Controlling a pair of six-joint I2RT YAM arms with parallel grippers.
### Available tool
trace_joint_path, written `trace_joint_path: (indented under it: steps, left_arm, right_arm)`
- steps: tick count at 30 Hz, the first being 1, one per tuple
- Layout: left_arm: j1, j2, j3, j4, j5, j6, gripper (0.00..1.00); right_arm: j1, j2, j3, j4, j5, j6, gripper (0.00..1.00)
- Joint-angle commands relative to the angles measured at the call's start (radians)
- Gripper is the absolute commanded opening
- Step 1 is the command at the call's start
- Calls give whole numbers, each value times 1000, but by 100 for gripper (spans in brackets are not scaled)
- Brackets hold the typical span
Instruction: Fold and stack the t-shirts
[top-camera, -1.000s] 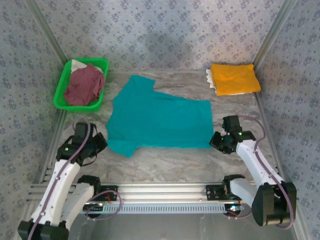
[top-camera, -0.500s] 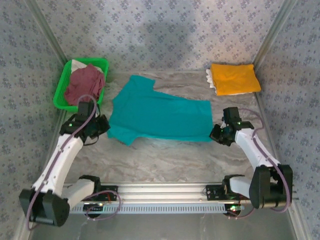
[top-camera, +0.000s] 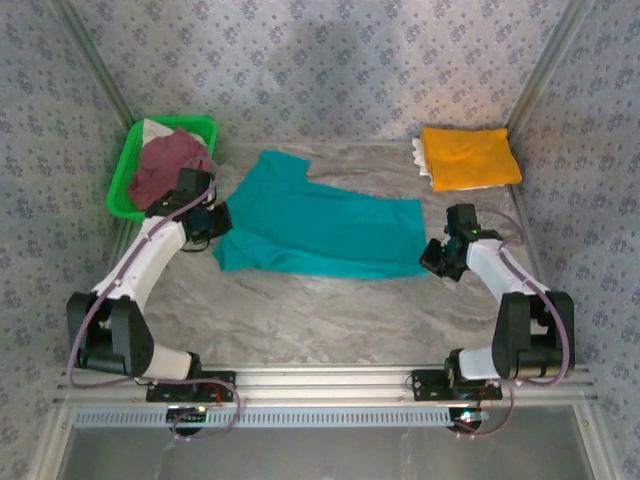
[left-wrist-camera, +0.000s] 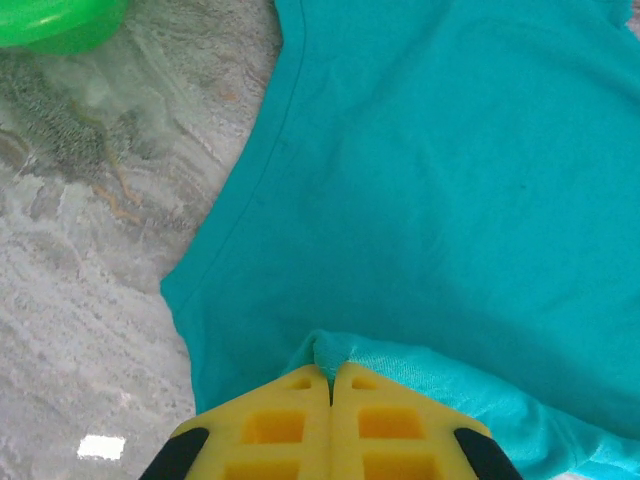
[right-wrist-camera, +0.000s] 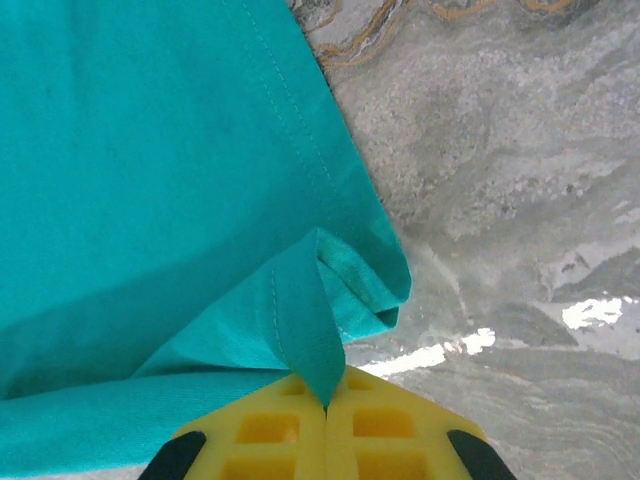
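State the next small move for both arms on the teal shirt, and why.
Probably open both end effectors and let the pinched folds go here, well short of the far edge. The left end effector and right end effector are each shut on the near edge of the teal t-shirt, doubled over flat cloth: a fold half made.

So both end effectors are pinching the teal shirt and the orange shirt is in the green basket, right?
The orange shirt lies folded at the far right of the table, not in the green basket, which holds a maroon shirt; the top external view shows it. The left end effector and right end effector do pinch the teal shirt.
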Motion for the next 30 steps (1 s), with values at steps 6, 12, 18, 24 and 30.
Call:
trace_joint_path:
  steps: [6, 12, 18, 24, 30]
  left_arm:
    - [7, 214, 190, 50, -4, 61, 0]
    - [2, 528, 569, -1, 69, 123, 16]
    - [-18, 719, 890, -181, 103, 152, 54]
    - [-64, 464, 501, 31, 43, 95, 55]
    - [-87, 280, 119, 217, 63, 25, 49]
  right_arm:
    - [-22, 110, 88, 62, -9, -2, 8]
    - [-88, 219, 185, 90, -94, 22, 20]
    - [-117, 206, 207, 90, -103, 29, 45]
    - [-74, 91, 151, 110, -96, -37, 46]
    - [-1, 19, 112, 95, -3, -88, 43]
